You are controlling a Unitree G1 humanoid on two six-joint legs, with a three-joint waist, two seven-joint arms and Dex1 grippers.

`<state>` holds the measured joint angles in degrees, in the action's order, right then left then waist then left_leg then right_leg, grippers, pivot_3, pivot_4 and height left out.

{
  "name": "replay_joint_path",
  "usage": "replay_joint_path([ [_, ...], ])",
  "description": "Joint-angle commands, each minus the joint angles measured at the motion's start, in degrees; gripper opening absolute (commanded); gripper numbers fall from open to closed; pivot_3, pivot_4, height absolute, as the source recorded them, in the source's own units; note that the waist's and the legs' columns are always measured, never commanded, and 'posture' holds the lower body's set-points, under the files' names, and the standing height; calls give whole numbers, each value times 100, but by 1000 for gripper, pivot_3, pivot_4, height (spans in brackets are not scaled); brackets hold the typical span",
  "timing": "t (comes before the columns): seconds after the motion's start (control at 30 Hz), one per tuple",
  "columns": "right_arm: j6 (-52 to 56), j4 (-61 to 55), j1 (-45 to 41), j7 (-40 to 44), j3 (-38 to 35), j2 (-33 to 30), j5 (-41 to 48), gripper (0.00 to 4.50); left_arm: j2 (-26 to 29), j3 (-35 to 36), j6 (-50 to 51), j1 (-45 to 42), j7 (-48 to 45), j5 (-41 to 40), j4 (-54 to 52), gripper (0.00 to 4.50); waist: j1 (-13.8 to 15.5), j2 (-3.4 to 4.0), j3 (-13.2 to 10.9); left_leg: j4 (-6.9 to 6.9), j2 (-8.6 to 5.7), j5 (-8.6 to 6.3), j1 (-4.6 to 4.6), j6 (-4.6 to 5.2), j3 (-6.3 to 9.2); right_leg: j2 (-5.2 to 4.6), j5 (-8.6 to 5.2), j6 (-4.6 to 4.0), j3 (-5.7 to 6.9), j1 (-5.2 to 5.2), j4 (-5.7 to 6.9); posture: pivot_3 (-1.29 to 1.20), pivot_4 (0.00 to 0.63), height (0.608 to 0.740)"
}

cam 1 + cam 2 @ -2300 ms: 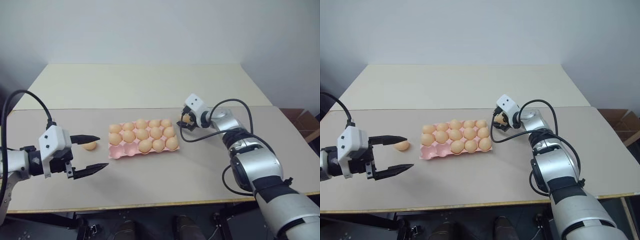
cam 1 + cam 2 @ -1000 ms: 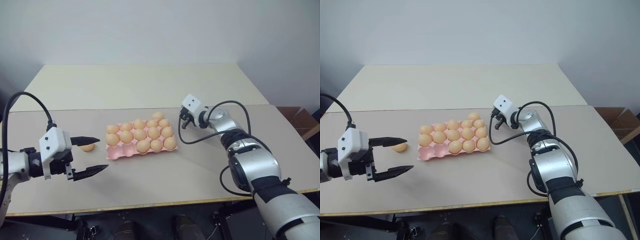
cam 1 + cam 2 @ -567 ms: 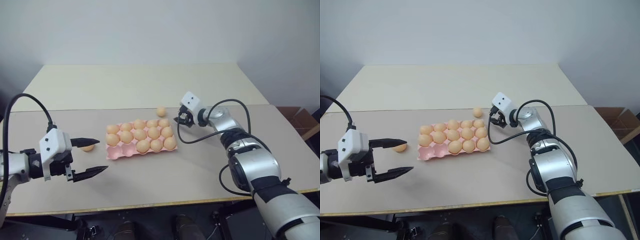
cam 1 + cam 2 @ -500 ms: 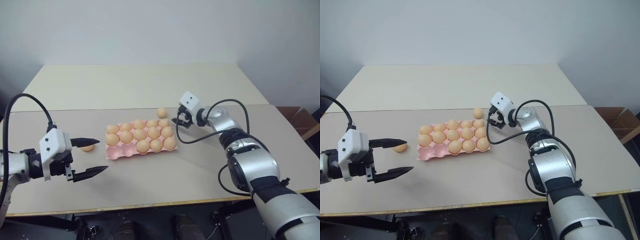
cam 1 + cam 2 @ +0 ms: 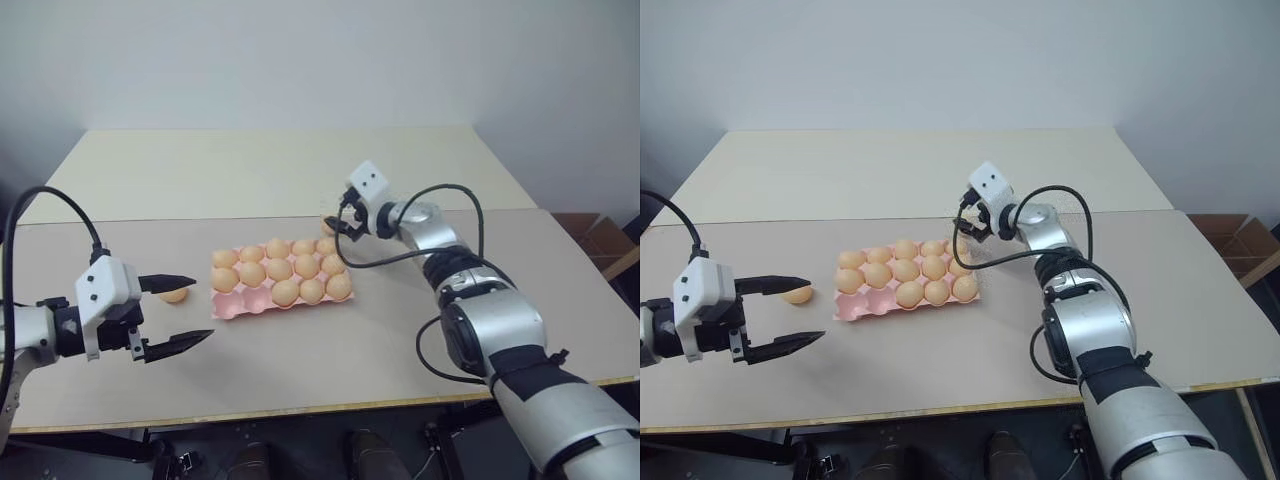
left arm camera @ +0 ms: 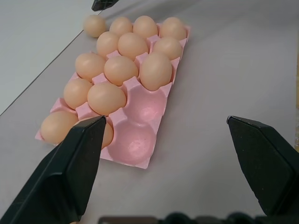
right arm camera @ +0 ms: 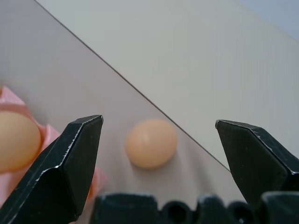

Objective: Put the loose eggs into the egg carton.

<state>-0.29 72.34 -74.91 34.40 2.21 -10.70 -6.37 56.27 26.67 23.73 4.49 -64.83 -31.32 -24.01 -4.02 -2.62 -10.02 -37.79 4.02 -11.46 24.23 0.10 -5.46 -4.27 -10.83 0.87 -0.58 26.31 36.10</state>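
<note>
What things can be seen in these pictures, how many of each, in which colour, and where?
egg carton: one, pink, middle of the near table; two cups empty at its front left.
eggs in the carton: thirteen, light orange-tan.
loose eggs: two, light orange-tan; one on the table left of the carton, one just behind the carton's far right corner.
near table: one, grey-beige.
rear table: one, cream, butted against the near one.
cardboard boxes: brown, on the floor at far right.
left gripper: black fingers, open, beside the left egg.
right gripper: black fingers, open, facing the far egg.
</note>
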Motion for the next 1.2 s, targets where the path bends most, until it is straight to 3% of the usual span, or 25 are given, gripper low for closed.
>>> replay_joint_path([
  [0.03, 61, -95, -155, -179, -107, 85, 101, 4485, 57, 136, -113, -47, 23, 14, -64, 4500, 1, 0, 0, 0, 0, 0, 1, 0, 0, -1, 0, 0, 0, 0, -1, 0, 150, 740],
  [0.47, 101, 231, -175, -1346, -100, 441, -106, 4485, 11, 204, -70, 82, 99, -18, -207, 4500, -1, 1, -1, 2, -1, 0, 2, 0, 1, -3, 0, -1, 2, 1, -2, 0, 150, 740],
  [1.2, 310, 422, -24, -1946, -304, 233, -172, 4485, 5, 203, -38, 170, 203, -96, -313, 4500, -2, 1, -1, 3, -1, 0, 2, 0, 4, -2, 0, -1, 2, 0, -4, 0, 150, 740],
])
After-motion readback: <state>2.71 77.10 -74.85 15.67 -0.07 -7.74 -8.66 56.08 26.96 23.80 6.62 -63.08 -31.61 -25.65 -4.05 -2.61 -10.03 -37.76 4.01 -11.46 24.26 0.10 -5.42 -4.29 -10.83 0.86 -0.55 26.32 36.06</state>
